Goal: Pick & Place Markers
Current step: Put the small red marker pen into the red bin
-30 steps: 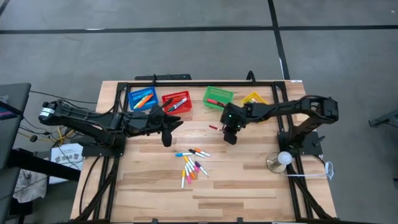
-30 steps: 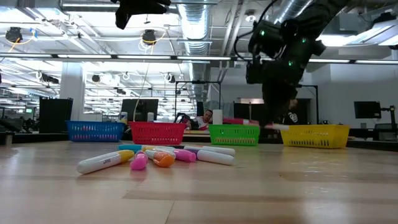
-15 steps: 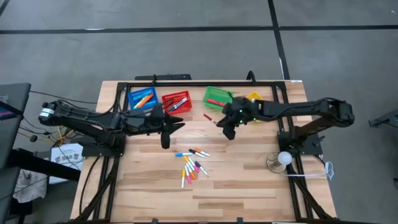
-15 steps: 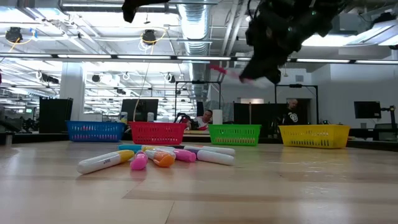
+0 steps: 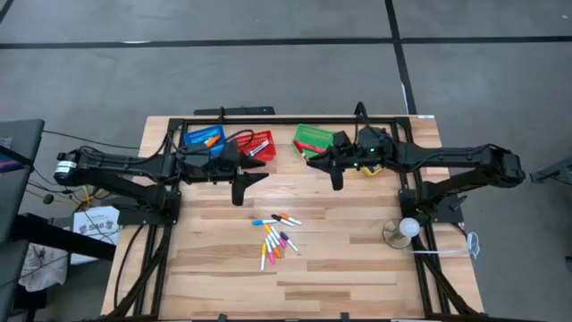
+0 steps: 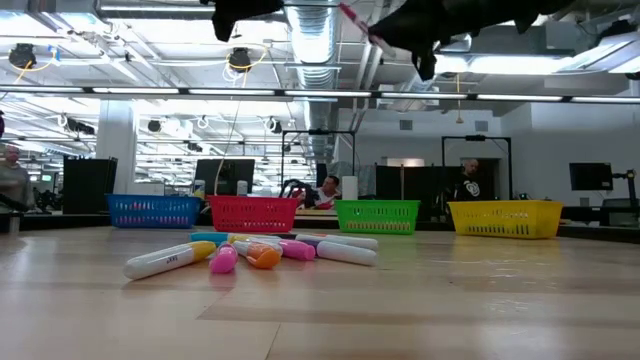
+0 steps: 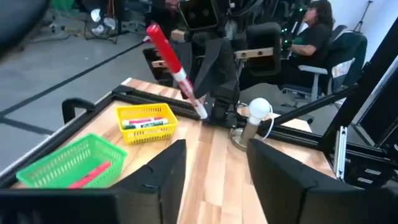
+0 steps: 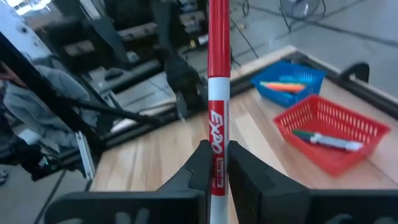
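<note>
My right gripper (image 5: 322,160) hovers high over the table just in front of the green basket (image 5: 314,138), shut on a white-bodied marker with a red cap (image 8: 217,93); the same marker (image 6: 356,22) shows at the top of the low view. My left gripper (image 5: 258,175) is open and holds nothing, in front of the red basket (image 5: 256,144). In the left wrist view its fingers (image 7: 163,177) stand apart and point at the right arm. The other markers (image 5: 277,234) lie in a loose pile on the table's middle. My right gripper pinches the marker's white body (image 8: 217,167) near its tail end between both fingers. The marker sticks out ahead of the fingers, red cap (image 7: 161,40) leading, pointing toward the table's left and slanting upward. It is lifted clear, high above the table.
Blue (image 5: 204,139), red, green and yellow (image 5: 366,141) baskets stand in a row along the far edge, with a few markers inside them. A lamp-like white bulb on a base (image 5: 407,229) stands at the right. People sit in the room beyond (image 7: 314,31).
My right gripper has risen from near the table top and moved toward the far edge, up to the green basket, carrying the red-capped marker. It has turned so the marker now points toward the table's left and upward. The left gripper has drifted slightly toward the far edge.
</note>
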